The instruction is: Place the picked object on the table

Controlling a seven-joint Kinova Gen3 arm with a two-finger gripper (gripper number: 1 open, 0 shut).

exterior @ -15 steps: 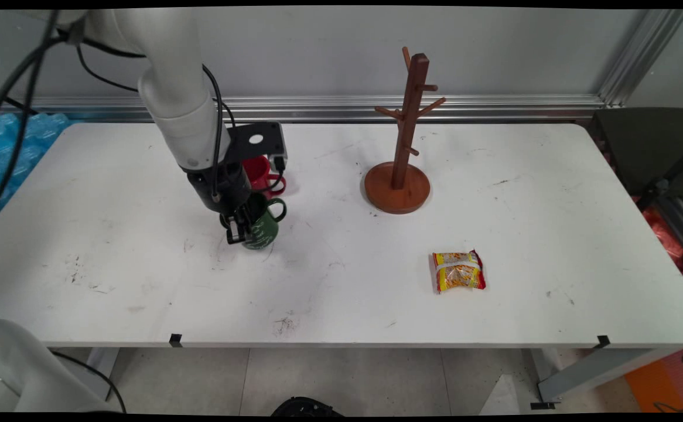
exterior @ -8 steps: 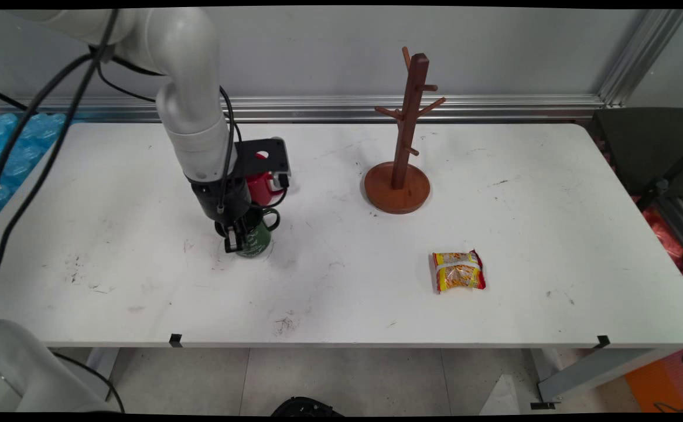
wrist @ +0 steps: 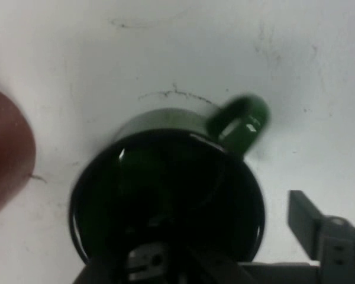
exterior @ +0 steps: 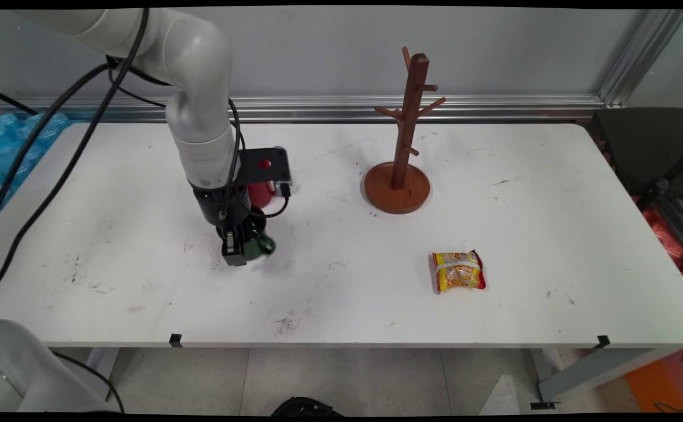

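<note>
A dark green mug (exterior: 258, 247) stands on the white table (exterior: 142, 281), left of centre, its handle (wrist: 239, 121) pointing right in the main view. My gripper (exterior: 235, 253) is down over it and open. In the hand view one finger (wrist: 148, 260) sits inside the green mug (wrist: 165, 195) and the other finger (wrist: 319, 234) stands outside its rim, a little apart from the wall. Just behind my hand, a red mug (exterior: 259, 193) is partly hidden by the camera mount. The same red mug (wrist: 6, 154) fills the hand view's left edge.
A wooden mug tree (exterior: 403, 146) with bare pegs stands on its round base at the back centre. A yellow and red snack packet (exterior: 458, 271) lies front right. Black cables hang from the arm on the left.
My hand has come down and straightened. The green mug, tilted a second ago, now sits lower on the table with its handle swung from the upper right toward the right.
</note>
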